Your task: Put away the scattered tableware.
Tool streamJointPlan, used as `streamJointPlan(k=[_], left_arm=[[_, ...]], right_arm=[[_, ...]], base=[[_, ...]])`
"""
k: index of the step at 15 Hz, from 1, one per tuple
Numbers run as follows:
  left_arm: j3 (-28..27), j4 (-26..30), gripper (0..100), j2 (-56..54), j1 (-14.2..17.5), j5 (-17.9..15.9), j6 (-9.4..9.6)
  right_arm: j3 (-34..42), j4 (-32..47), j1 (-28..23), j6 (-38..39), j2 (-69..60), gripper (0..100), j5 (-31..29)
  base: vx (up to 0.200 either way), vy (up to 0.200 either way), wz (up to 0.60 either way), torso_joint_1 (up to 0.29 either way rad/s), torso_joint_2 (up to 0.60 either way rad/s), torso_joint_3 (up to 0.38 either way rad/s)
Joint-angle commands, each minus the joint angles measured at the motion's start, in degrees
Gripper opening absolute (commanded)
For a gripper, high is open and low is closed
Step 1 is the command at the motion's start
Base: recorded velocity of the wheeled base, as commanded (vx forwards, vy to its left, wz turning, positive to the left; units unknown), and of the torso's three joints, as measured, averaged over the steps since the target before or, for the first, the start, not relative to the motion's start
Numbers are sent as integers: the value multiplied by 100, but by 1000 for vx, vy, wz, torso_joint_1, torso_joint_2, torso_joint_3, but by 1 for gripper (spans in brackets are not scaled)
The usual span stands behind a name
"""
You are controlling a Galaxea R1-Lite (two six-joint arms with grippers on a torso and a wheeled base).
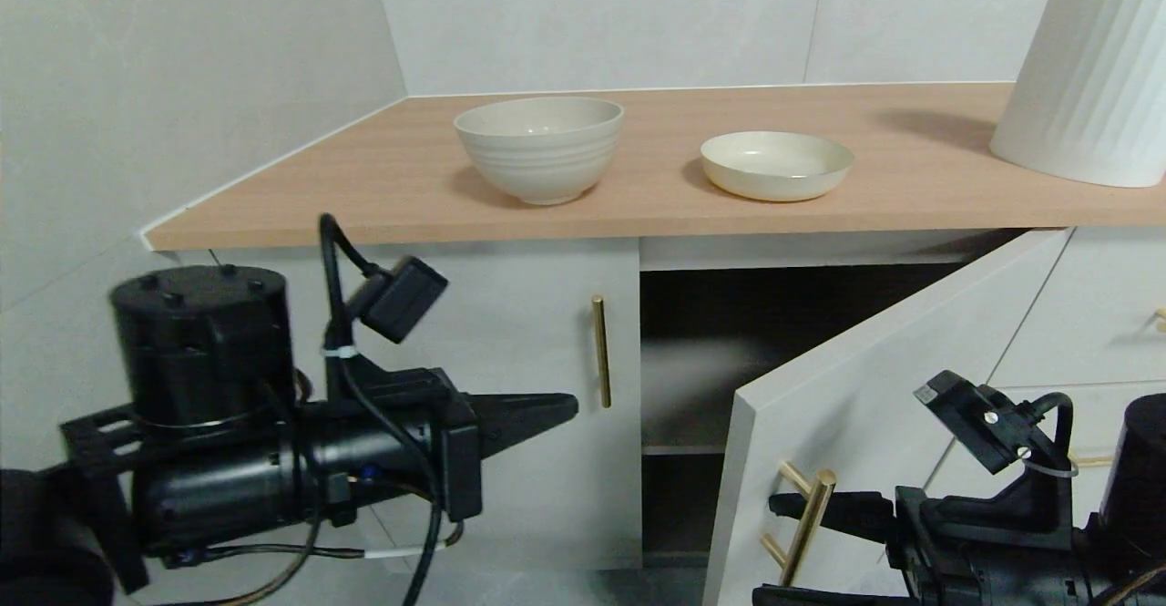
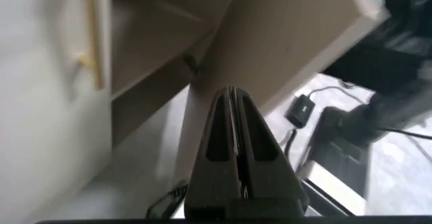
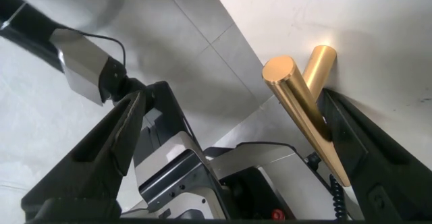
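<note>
A ribbed cream bowl [image 1: 539,148] and a shallow cream dish [image 1: 776,164] stand side by side on the wooden countertop [image 1: 364,196]. Below them, my left gripper [image 1: 563,407] [image 2: 231,94] is shut with nothing in it and points at the cabinet front. My right gripper [image 1: 770,549] [image 3: 231,97] is open, low at the swung-out cabinet door [image 1: 865,387]. The door's gold handle [image 1: 806,524] [image 3: 304,102] sits between the fingers, close to one finger [image 3: 368,150]; the other finger [image 3: 101,156] is well apart from it.
The open cabinet [image 1: 720,351] shows a dark interior with a shelf. The left door [image 1: 510,360] is closed, with its gold handle [image 1: 599,351] [image 2: 94,42]. A tall white ribbed container [image 1: 1093,68] stands at the counter's right end. Walls close off the left and back.
</note>
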Motion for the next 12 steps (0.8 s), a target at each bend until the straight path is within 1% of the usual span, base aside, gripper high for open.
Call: streamJointPlan(k=[1, 3, 5, 6, 7, 8, 9, 10, 11, 12], left_arm=[[112, -468, 0, 914, -382, 105, -19], [-11, -697, 0, 1125, -461, 35, -19], [-222, -1215, 0, 1653, -646, -106, -10], [-274, -1400, 0, 1837, -707, -97, -10], [-327, -1927, 0, 2259, -936, 44, -10], [-327, -2094, 0, 2356, -988, 105, -10], [-353, -2595, 0, 2672, -1182, 395, -10], [-441, -2876, 0, 2804, -1252, 571, -19], [-503, -3289, 0, 2971, -1287, 712, -10], [-538, -3746, 0, 3129, -1296, 703, -19]], right_arm=[[7, 0, 3, -8, 9, 100, -19], [16, 0, -6, -8, 9, 100, -19], [25, 8, 3, -8, 36, 100, -19], [25, 8, -6, -8, 44, 100, -19], [25, 8, 3, -8, 80, 100, -28], [25, 8, -6, -8, 80, 100, -28], [25, 8, -6, -8, 80, 100, -28], [25, 8, -6, -8, 71, 100, -28], [25, 8, -6, -8, 62, 100, -28], [25, 8, -6, -17, 62, 100, -28]], base=[[0, 0, 0, 0, 0, 0], [0, 0, 0, 0, 0, 0], [0, 0, 0, 0, 0, 0], [0, 0, 0, 0, 0, 0], [0, 0, 0, 0, 0, 0], [0, 0, 0, 0, 0, 0], [0, 0, 0, 0, 0, 0], [0, 0, 0, 0, 0, 0], [0, 0, 0, 0, 0, 0], [0, 0, 0, 0, 0, 0]])
